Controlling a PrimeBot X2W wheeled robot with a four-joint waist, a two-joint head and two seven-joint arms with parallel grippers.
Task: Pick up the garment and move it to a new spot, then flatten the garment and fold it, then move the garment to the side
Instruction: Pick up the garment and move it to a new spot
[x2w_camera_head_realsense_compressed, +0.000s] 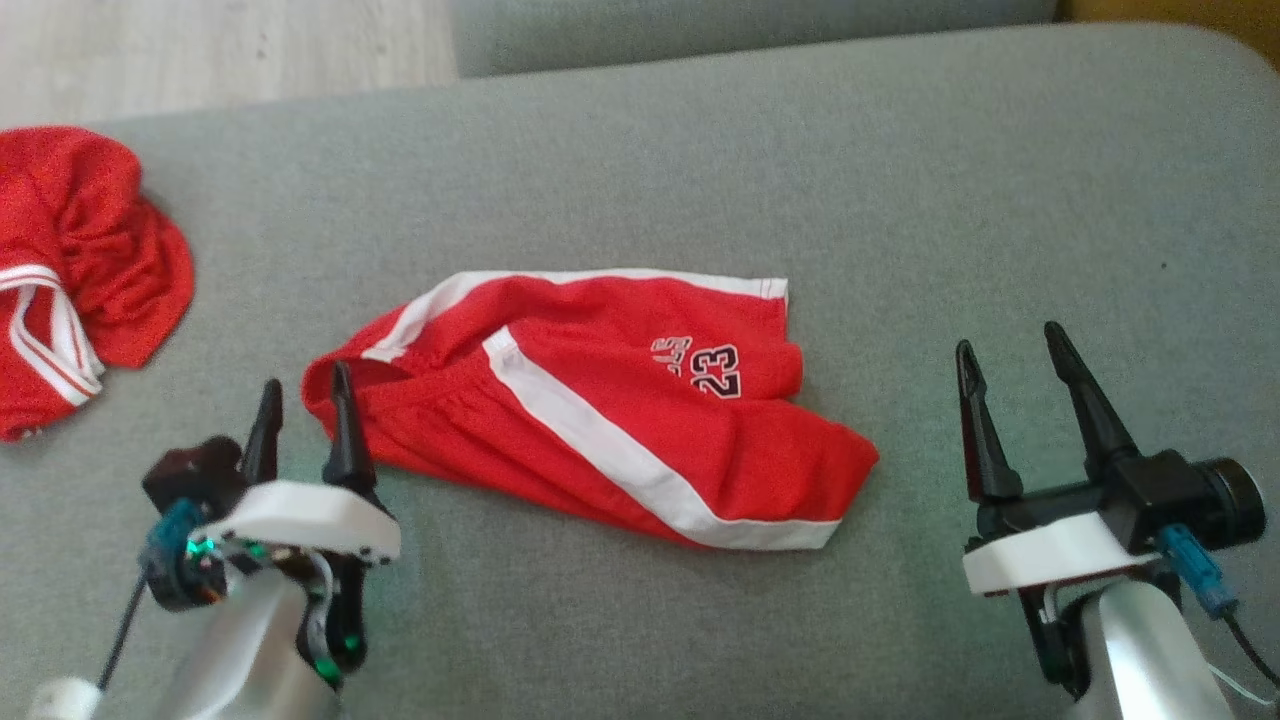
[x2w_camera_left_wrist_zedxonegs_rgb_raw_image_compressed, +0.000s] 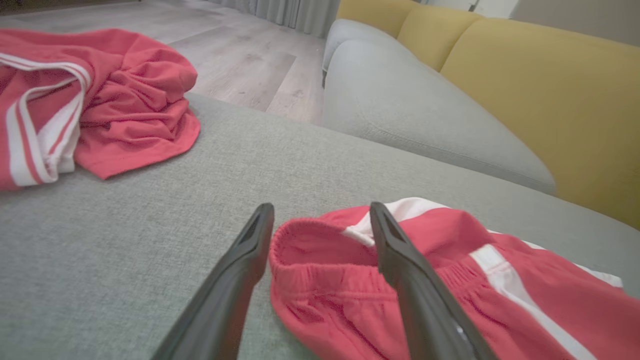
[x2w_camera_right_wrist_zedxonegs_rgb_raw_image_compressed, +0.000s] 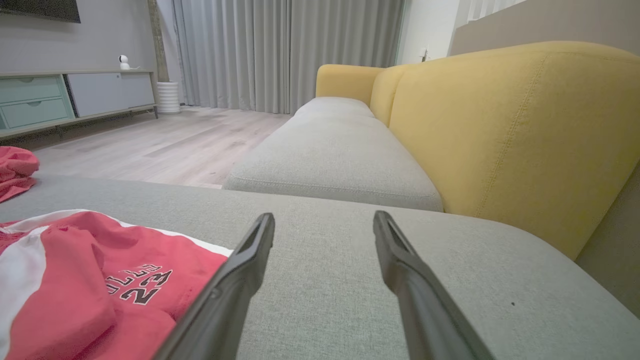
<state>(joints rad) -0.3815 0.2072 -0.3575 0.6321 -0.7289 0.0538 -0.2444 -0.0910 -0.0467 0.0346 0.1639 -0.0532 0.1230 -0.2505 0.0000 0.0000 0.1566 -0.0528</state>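
Ok, snapshot. Red shorts lie on the grey seat cushion, roughly mid-cushion in the head view. They are folded over on themselves and not flat. A white side stripe runs diagonally across the top layer, and the "23" print faces up on the right half. The elastic waistband end points to the robot's left, the hem end to its right.

Left fingers: apart, nothing clamped, sitting right at the waistband end. In the left wrist view the red shorts show in the gap between the left fingers. One finger is over bare grey seat cushion just beside the waistband edge, and the other crosses over the red fabric. Cannot tell whether either tip touches the cloth.

Right fingers: apart, empty, over bare cushion to the right of the hem end, with a clear gap between. In the right wrist view the right fingers point along the grey seat cushion. The red shorts sit at that view's lower left, "23" visible.

Second red garment, white trim, is crumpled in a heap at the cushion's left end, apart from the shorts. The left wrist view shows the second red garment at upper left.

Background: yellow backrest, wood floor, grey curtains.
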